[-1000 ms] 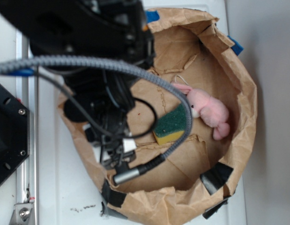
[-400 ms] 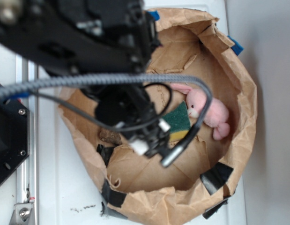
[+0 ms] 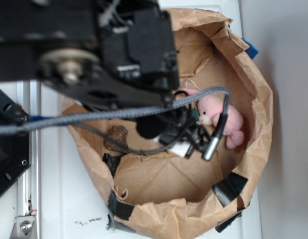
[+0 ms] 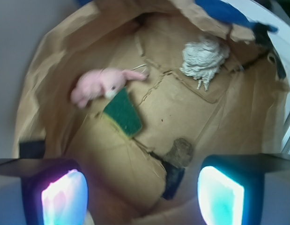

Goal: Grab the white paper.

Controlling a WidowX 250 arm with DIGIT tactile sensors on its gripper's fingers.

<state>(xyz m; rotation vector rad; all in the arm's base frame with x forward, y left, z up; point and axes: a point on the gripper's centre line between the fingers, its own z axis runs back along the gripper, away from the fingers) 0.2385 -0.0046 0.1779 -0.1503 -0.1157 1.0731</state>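
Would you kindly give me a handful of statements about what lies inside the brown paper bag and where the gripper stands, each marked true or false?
1. The gripper is open, with nothing between its fingers. True.
2. The white paper is already clamped in the gripper. False: it lies apart from the gripper, by the bag's far wall in the wrist view.
3. The pink plush toy touches the green sponge. True.
4. The small brown lump rests on top of the white paper. False: it lies on the bag floor, well apart from it.
5. All these things sit inside the brown paper bag. True.
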